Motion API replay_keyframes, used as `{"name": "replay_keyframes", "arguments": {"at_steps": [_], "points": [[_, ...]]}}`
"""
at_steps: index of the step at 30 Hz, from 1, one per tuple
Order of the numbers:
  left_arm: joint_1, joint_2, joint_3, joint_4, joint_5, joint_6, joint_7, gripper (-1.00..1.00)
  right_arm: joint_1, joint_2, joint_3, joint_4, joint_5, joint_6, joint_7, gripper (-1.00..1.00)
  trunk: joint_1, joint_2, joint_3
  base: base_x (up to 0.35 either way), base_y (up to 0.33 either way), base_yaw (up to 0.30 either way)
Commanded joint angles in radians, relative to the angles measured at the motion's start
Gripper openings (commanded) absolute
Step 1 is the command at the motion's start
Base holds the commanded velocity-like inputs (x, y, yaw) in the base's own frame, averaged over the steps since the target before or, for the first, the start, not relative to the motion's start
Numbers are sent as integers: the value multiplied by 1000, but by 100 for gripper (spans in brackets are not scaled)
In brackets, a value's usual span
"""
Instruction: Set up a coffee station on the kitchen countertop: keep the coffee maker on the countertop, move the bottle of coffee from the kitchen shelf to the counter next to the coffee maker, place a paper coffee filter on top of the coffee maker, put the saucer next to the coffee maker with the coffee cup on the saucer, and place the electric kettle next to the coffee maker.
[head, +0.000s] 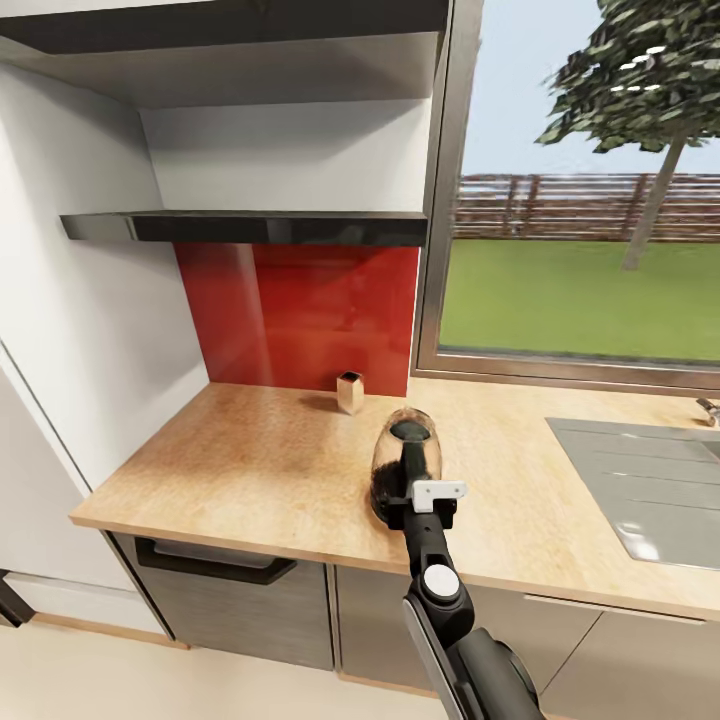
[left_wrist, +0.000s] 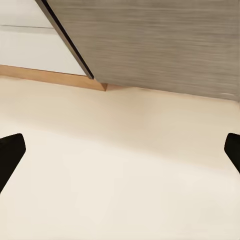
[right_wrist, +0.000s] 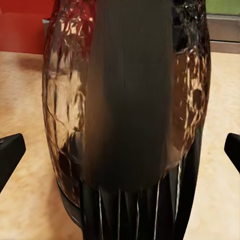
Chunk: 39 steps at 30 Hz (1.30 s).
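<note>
Kitchen corner: wooden countertop (head: 250, 460) with light grain, glossy red backsplash (head: 300, 310), dark floating shelf (head: 250, 227) above it, window (head: 585, 200) onto lawn and a tree, grey steel sink (head: 640, 490) inset on the robot's right.

Electric kettle (head: 405, 465) stands on the counter, near the front edge, between the backsplash and the robot. Glassy, rounded body with a dark centre strip and ribbed black base (right wrist view: crackly reflections, dark band down the middle (right_wrist: 127, 100)). It's meant to go next to the coffee maker.

Right gripper (head: 420, 495) is right up against the electric kettle. Jaws stand wide apart, fingertips (right_wrist: 10, 152) at either edge of the wrist view, body between them; I can't confirm contact. Looks like either a nudge into position or a release.

Small tan box-like object (head: 350, 392) sits by the backsplash, well apart from the electric kettle; can't tell what it is.

Left gripper (left_wrist: 120, 155) hangs low, jaws apart, over pale floor (left_wrist: 120, 190) beside a grey cabinet front (left_wrist: 160, 45). Idle, holding nothing.
</note>
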Motion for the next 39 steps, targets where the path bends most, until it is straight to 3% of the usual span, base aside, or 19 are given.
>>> {"name": "replay_keyframes", "arguments": {"at_steps": [1, 6, 7, 39], "points": [[-1, 1, -9, -1, 3, -2, 8, 100, -1, 0, 2, -1, 3, 8, -5, 100, 1, -2, -2, 2, 0, 0], [0, 1, -9, 0, 3, -2, 8, 100, -1, -1, 2, -2, 3, 9, -5, 100, 1, -2, -2, 0, 0, 0], [0, 1, -9, 0, 3, -2, 8, 100, -1, -1, 2, -2, 3, 10, -5, -100, 1, -2, -2, 0, 0, 0], [2, 2, -7, 1, 2, -2, 8, 100, -1, 0, 2, -3, 3, 9, -5, -100, 1, -2, -2, 0, 0, 0]]}}
